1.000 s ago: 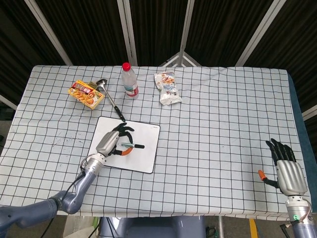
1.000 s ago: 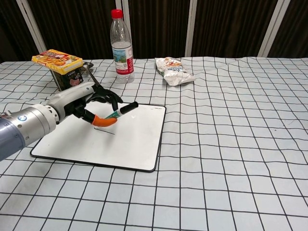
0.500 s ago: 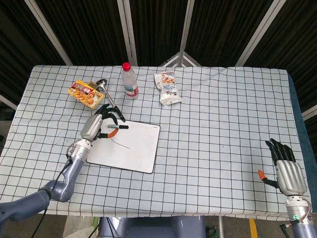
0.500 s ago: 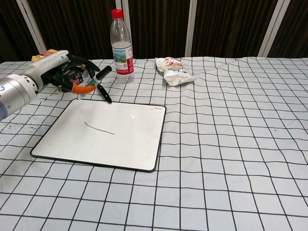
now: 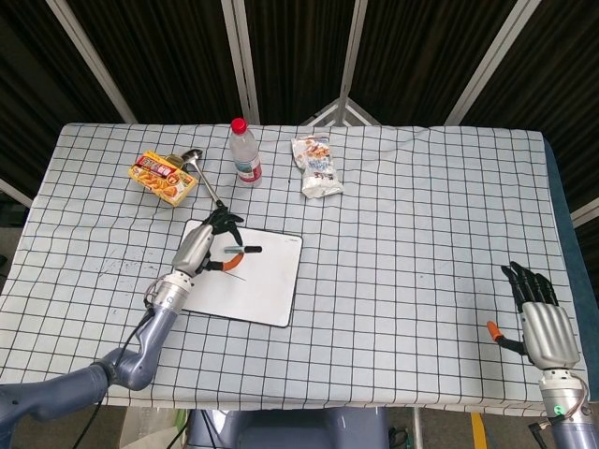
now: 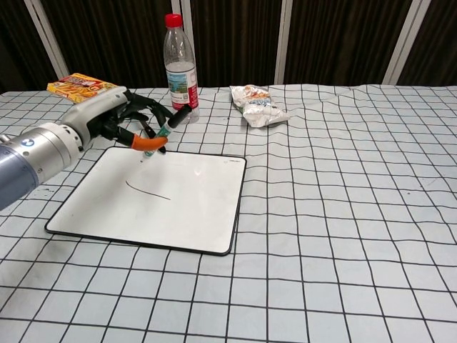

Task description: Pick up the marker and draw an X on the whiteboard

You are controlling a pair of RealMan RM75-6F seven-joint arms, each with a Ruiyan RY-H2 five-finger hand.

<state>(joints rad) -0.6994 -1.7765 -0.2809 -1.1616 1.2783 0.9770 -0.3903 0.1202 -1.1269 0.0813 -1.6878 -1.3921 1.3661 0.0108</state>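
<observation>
So left hand (image 6: 114,121) pinching marker (image 6: 166,131) tilted, tip near whiteboard (image 6: 187,207) top, probably lining up second stroke across existing line (image 6: 148,191); right hand (image 5: 541,321) spread, idle.

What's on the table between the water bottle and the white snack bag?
Nothing: only bare checked cloth lies between the water bottle and the snack bag, seen clearest in the chest view.

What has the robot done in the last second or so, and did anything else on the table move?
The left hand, gripping the marker throughout, drew one stroke on the whiteboard, lifted away toward the far edge, then came back with the tip just above the board's far side. The right hand, bottle, snack bag and food box stayed put.
</observation>
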